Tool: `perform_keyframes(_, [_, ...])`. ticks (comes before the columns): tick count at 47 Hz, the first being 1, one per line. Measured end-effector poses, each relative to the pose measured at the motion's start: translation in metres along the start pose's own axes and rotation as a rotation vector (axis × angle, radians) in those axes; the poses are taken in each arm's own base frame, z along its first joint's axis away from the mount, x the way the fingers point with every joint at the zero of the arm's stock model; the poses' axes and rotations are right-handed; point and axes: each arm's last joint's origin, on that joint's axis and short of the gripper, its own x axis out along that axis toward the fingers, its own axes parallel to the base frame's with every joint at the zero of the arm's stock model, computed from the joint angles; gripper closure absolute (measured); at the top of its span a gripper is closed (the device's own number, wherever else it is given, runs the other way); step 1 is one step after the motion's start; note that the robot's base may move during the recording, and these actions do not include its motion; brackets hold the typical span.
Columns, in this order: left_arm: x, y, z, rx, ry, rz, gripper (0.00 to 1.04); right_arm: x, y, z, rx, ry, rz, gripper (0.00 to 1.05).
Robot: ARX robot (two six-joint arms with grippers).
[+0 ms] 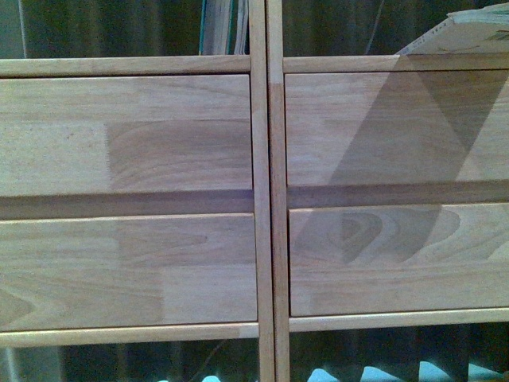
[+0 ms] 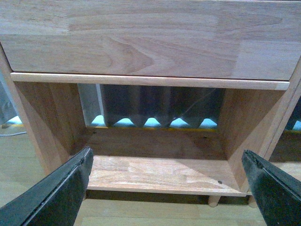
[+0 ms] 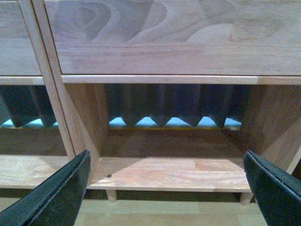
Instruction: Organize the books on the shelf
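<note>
The light wood shelf [image 1: 266, 199] fills the front view with its plain drawer fronts. In the top left compartment stand upright books [image 1: 225, 28], a teal spine among them. In the top right compartment pale paperbacks lie flat, jutting out over the front edge. My left gripper [image 2: 167, 188] is open and empty, facing the shelf's bottom left compartment [image 2: 155, 172], which holds nothing. My right gripper [image 3: 167, 188] is open and empty, facing the bottom right compartment [image 3: 174, 172], which also holds nothing. Neither gripper shows in the front view.
A dark pleated curtain [image 3: 174, 101] hangs behind the backless compartments, with a blue strip below it. Short round legs [image 3: 111, 195] lift the shelf off the pale wood floor [image 2: 164, 214]. The centre uprights [image 1: 268, 239] divide the two columns.
</note>
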Motion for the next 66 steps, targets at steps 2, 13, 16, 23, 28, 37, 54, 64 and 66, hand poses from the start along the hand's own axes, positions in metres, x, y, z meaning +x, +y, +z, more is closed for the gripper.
perform_keyframes(2, [0.000,0.000,0.000,0.000,0.000,0.000,0.07,0.000,0.000,0.000,0.000,0.000,0.000,0.07])
perform_keyframes(13, [0.000,0.000,0.000,0.000,0.000,0.000,0.07,0.000,0.000,0.000,0.000,0.000,0.000,0.07])
perform_keyframes(16, [0.000,0.000,0.000,0.000,0.000,0.000,0.07,0.000,0.000,0.000,0.000,0.000,0.000,0.07])
perform_keyframes(23, [0.000,0.000,0.000,0.001,0.000,0.000,0.07,0.000,0.000,0.000,0.000,0.000,0.000,0.07])
perform_keyframes(28, [0.000,0.000,0.000,0.002,0.000,0.000,0.07,0.000,0.000,0.000,0.001,0.000,0.000,0.07])
perform_keyframes(37, [0.000,0.000,0.000,0.003,0.000,0.000,0.07,0.000,0.000,0.000,0.002,0.000,0.000,0.07])
perform_keyframes(54, [0.000,0.000,0.000,0.003,0.000,0.000,0.07,0.031,-0.012,0.052,0.373,0.102,0.032,0.07])
perform_keyframes(64, [0.000,0.000,0.000,0.003,0.000,0.000,0.07,0.089,-0.010,0.086,0.735,0.143,0.095,0.07])
perform_keyframes(66, [0.000,0.000,0.000,0.003,0.000,0.000,0.07,0.098,-0.009,0.089,0.778,0.154,0.102,0.07])
